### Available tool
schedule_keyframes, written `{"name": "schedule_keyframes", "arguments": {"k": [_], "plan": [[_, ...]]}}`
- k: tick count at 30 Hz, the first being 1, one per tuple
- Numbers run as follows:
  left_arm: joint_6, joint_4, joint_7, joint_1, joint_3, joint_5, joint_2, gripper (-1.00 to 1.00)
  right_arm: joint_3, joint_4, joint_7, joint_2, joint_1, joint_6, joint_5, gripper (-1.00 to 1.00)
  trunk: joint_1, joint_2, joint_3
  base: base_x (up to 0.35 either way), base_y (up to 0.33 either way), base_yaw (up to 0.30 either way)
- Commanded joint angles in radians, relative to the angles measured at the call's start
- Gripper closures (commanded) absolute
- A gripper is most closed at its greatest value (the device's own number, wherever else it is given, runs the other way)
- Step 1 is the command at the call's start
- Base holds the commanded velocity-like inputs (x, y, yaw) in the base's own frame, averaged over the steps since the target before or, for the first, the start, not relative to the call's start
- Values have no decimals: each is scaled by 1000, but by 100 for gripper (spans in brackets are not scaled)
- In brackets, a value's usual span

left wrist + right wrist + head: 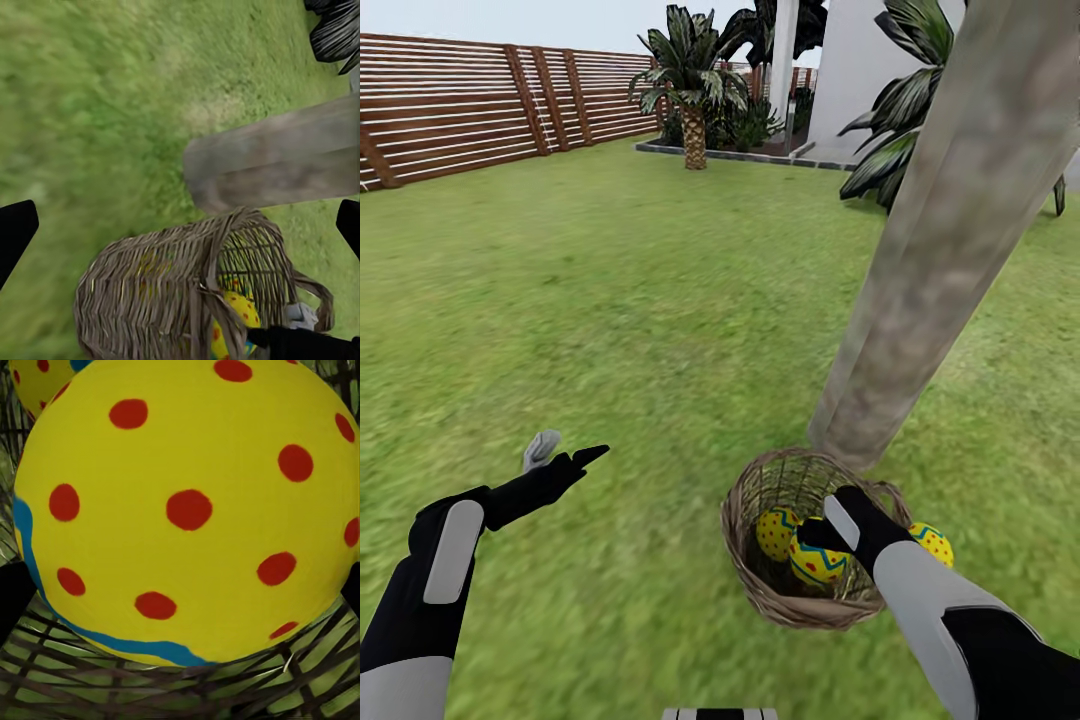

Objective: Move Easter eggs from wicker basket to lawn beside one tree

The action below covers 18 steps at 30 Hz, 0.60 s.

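The right gripper (822,532) reaches down into the wicker basket (745,560), beside the tree (920,330) on the lawn (610,330), jaws spread around an Easter egg (187,510). Close squarely across its middle (round shells slip), then lift straight up. The left gripper (565,455) hovers open, arm outstretched.

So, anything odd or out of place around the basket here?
No. The wicker basket stands upright on the lawn, its mouth facing up. One Easter egg lies beyond its rim, by the right arm; two eggs sit inside, the right hand at one.
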Motion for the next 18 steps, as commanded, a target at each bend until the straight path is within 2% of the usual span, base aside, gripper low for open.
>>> {"name": "schedule_keyframes", "arguments": {"k": [1, 5, 9, 13, 15, 16, 17, 18], "plan": [[5, 0, -8, -1, 2, -7, 0, -100, 3, -3, -8, 0, 0, 3, -12, 100, -4, 7, 2, 0, 0, 0], [5, 0, -8, -1, 2, -7, 1, -100, 2, -7, -7, -1, 0, 5, -13, 100, -19, 35, 15, 0, 0, 0], [5, 0, -8, -1, 2, -7, 0, -100, -1, -85, -6, -1, 5, 85, -14, 100, -35, 63, 28, 0, 0, 0], [5, 0, -8, -1, 3, -7, 1, -100, -2, -115, -2, 0, 11, 96, -15, 100, -50, 91, 40, 0, 0, 0], [5, 0, -8, -1, 2, -7, 1, -100, -2, -115, 66, -8, 12, 97, -14, 100, -58, 105, 46, 0, 0, 0], [5, 0, -8, -1, 2, -7, 1, -100, -1, -115, 141, -23, 12, 97, -11, 100, -62, 112, 49, 0, 0, 0], [5, 0, -8, -1, 2, -7, 0, -100, 0, -114, 180, -31, 12, 98, -10, 100, -65, 119, 53, 0, 0, 0], [5, 0, -8, -1, 2, -7, 0, -100, 0, -114, 190, -33, 12, 98, -10, 100, -69, 126, 56, 0, 0, 0]]}}
